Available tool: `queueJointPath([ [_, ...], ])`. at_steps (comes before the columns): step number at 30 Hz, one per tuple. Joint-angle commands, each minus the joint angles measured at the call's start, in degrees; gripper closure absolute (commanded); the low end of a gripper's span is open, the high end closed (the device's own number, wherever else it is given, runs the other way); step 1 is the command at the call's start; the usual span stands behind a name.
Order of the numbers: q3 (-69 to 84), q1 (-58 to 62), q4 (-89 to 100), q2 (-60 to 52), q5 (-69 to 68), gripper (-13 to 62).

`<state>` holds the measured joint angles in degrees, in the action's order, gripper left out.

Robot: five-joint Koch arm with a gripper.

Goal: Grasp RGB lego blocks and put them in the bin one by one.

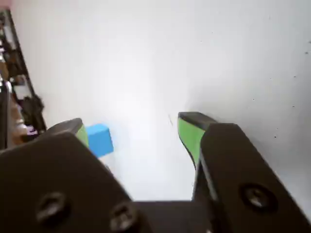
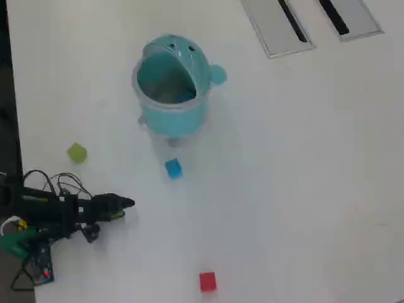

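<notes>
Because the bin [image 2: 172, 85] stands well beyond the tool [image 1: 133, 128], each cube needs a long carry, and a shallow pinch could drop one on the desk [image 2: 303, 189]. Spread wide, the tool holds nothing. The blue cube [image 1: 100, 140] lies just beside its left finger in the wrist view, off centre, so closing now might only nudge it.

Bright, even light washes out the white table [image 2: 303, 189] — wrist view blurred, overhead shadows faint.
</notes>
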<state>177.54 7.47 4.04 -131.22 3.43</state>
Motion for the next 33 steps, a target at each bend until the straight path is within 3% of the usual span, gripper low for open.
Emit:
queueJointPath([
  [1,4.13,-0.35,-5.36,-3.87,0.26,15.3],
  [15,4.04,1.23,0.0,-3.87,0.88,15.4],
  [33,3.87,13.8,30.32,-3.87,23.12,16.3],
])
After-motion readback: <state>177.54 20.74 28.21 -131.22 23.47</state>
